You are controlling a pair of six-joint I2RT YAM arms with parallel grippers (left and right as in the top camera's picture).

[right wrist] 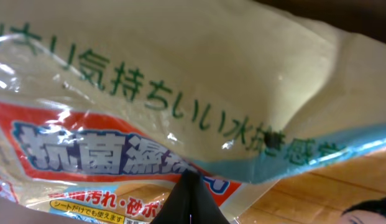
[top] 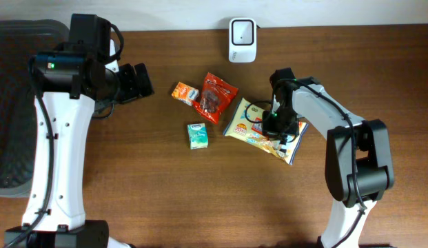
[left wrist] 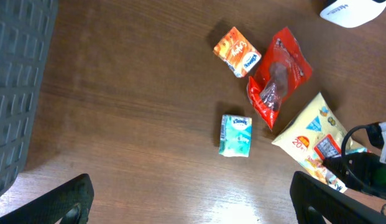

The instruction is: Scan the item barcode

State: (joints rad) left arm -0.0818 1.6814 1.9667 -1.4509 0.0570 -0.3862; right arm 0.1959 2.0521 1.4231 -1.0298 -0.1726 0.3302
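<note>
A yellow wipes packet (top: 245, 120) with Japanese print lies right of centre; it also shows in the left wrist view (left wrist: 307, 127). My right gripper (top: 274, 127) sits on its right half. In the right wrist view the packet (right wrist: 180, 74) fills the frame, creased, and the right gripper (right wrist: 191, 186) is shut with its tips pinched into the wrapper. The white scanner (top: 242, 40) stands at the table's far edge, apart from the packet. My left gripper (top: 141, 81) hovers at the left, wide open (left wrist: 193, 202) over bare wood, holding nothing.
A red snack bag (top: 216, 96), a small orange pack (top: 186, 92) and a green tissue pack (top: 197, 136) lie left of the yellow packet. A dark grey ribbed surface (top: 10, 103) borders the table's left side.
</note>
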